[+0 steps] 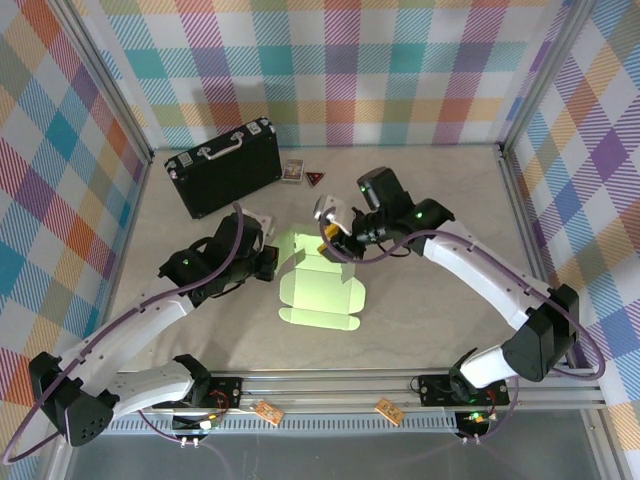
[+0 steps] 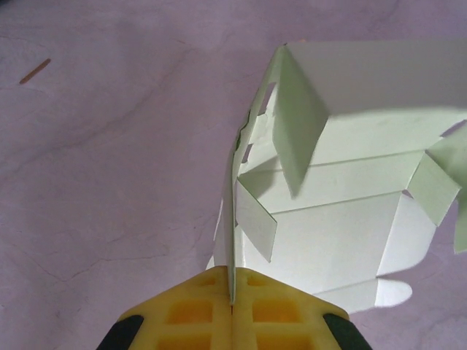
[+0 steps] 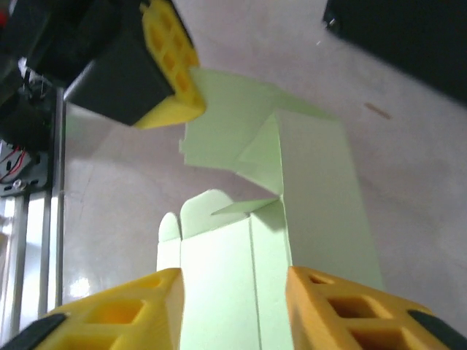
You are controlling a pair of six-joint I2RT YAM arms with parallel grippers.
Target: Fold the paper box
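**Standing the walls up without crushing the card**

The paper box (image 1: 320,290) is hanging half-formed over the middle of the bench (image 1: 440,300), just above the two arm bases in the top view. Its base is held up off the bench and several flaps are standing up. The left claw (image 2: 232,305) is sitting clamped together on the edge of one side wall, which is standing upright from the bottom centre of the left wrist view. The right claw (image 3: 233,306) is standing apart at the bottom of the right wrist view, with a pale-green panel lying face-on between its fingers (image 3: 336,306).

As I judge it, the step in hand is bringing a second wall up against the pinched one. Doing it well is calling for the left claw to act as a steady anchor, holding its wall vertical without dragging the sheet. The right claw should be taking its panel near a scored line and swinging it about that line. The small tabs (image 2: 255,219) hanging inside the pinched wall are needing to end up inside the corner. Thin card is likely buckling under a hard squeeze.

Whether the right pads are touching the card I cannot tell. In the top view the arms' own wrists are hiding most of the fingertips. The sheet is running off the right edge of the left wrist view and the bottom edge of the right wrist view. Two small items (image 1: 292,170) beside the black briefcase (image 1: 222,168), upper left of centre, are too small to identify.
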